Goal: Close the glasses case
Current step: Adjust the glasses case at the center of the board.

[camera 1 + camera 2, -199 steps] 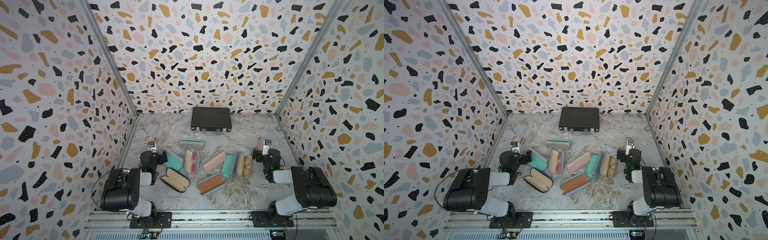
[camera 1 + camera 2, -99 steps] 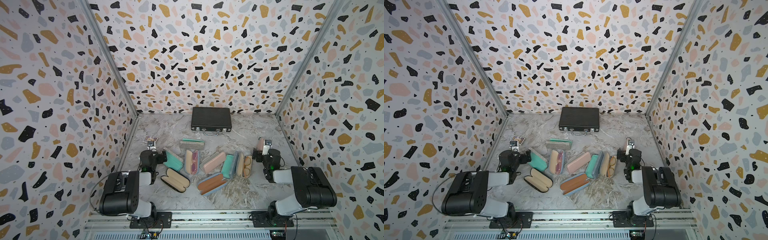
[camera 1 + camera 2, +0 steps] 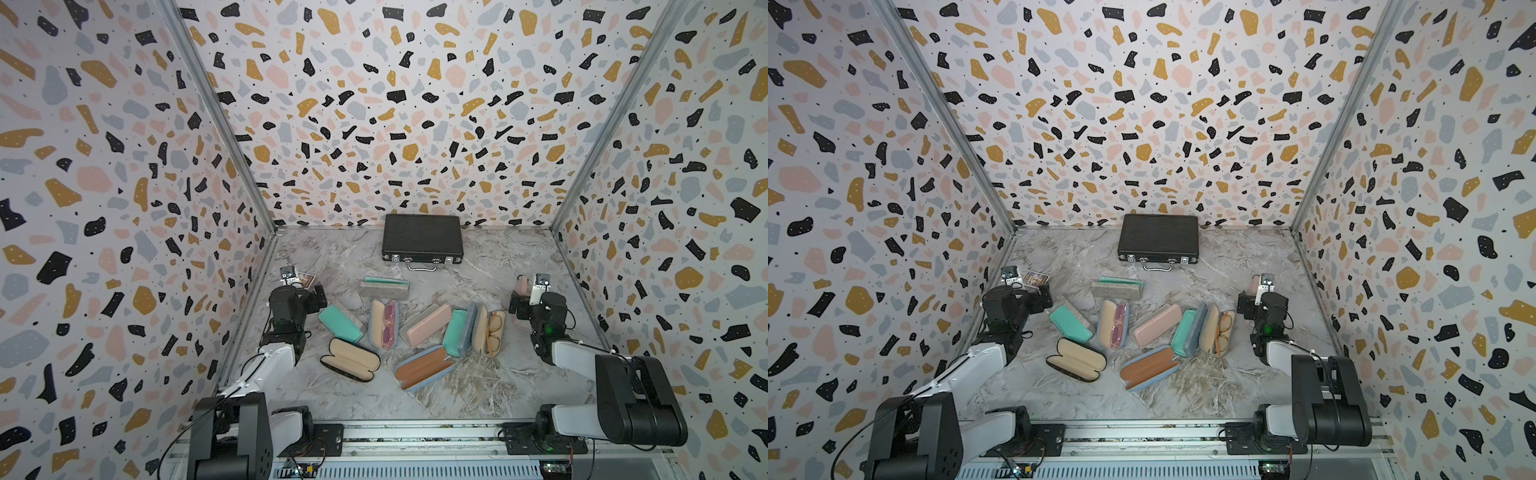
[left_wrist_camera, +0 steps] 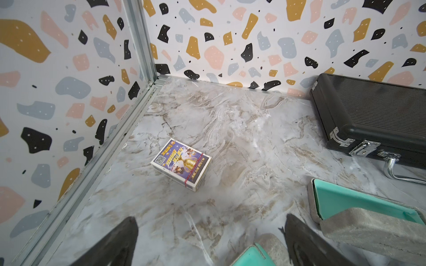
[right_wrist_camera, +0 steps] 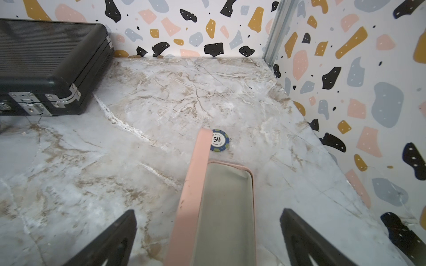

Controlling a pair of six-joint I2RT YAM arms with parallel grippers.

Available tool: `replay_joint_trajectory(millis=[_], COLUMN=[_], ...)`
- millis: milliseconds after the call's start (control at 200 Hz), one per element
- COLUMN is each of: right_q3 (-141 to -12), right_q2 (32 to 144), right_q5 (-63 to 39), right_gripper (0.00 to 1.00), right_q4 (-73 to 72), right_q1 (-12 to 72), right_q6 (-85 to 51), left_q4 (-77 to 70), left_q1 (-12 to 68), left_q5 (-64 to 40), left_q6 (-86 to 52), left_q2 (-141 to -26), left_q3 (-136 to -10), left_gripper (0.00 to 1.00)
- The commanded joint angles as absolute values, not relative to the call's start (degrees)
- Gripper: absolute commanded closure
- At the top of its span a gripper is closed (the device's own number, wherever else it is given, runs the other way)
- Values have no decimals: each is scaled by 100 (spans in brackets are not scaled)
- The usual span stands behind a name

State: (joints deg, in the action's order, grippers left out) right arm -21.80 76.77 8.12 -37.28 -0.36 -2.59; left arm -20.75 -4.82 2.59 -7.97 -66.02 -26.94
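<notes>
Several glasses cases lie mid-table in both top views. Standing open are a black case with beige lining, a case holding pink glasses, a tan-lined blue case and a case holding orange glasses. My right gripper is open, straddling an open pink case with grey lining, without touching it. My left gripper is open above the end of a teal case.
A black briefcase lies at the back wall. A card deck sits near the left wall, and a poker chip lies just beyond the pink case. A grey case with teal lining is close by the left gripper's fingers.
Both arms have stretched forward with their elbows sinking lower, the left one more. The grippers have edged slightly farther over the table and stay open. The teal case and the black case near the left gripper have shifted slightly; no other case has moved.
</notes>
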Motion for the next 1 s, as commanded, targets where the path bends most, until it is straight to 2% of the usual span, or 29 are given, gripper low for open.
replay_joint_trajectory(millis=[0, 150, 280, 340, 456, 526, 686, 811, 996], right_q3=[-2418, -2925, -3588, -3946, -4768, -5124, -5759, -6435, -6921], right_q2=[7463, 7091, 6627, 6392, 5933, 5711, 5472, 5730, 6042], right_q5=[970, 1271, 1934, 2499, 3771, 3101, 1878, 812, -25], right_gripper=[0, 0, 0, 0, 0, 0, 0, 0, 0], right_q4=[-3089, -1877, -536, 158, 2354, 2684, 3397, 4022, 4672], right_q1=[-17, -16, -17, -18, -18, -16, -17, -17, 50], right_q6=[-441, -786, -1483, -2078, -3882, -3169, -2613, -2382, -2063], left_q4=[-1557, -811, 200, 720, 2064, 2624, 2365, 2472, 2860], left_q1=[-501, -501, -501, -505, -510, -526, -545, -545, -545], left_q5=[396, 759, 1477, 1486, 1771, 1861, 581, -14, -428], left_q6=[-1098, -1473, -2388, -2690, -3586, -4038, -3757, -3847, -4017], left_q2=[-6336, -5984, -5813, -5772, -5617, -5457, -5120, -5056, -4979], left_q3=[-2880, -3217, -3789, -4126, -4780, -5002, -5150, -5348, -5554], left_gripper=[1, 1, 1, 1, 1, 1, 1, 1, 1])
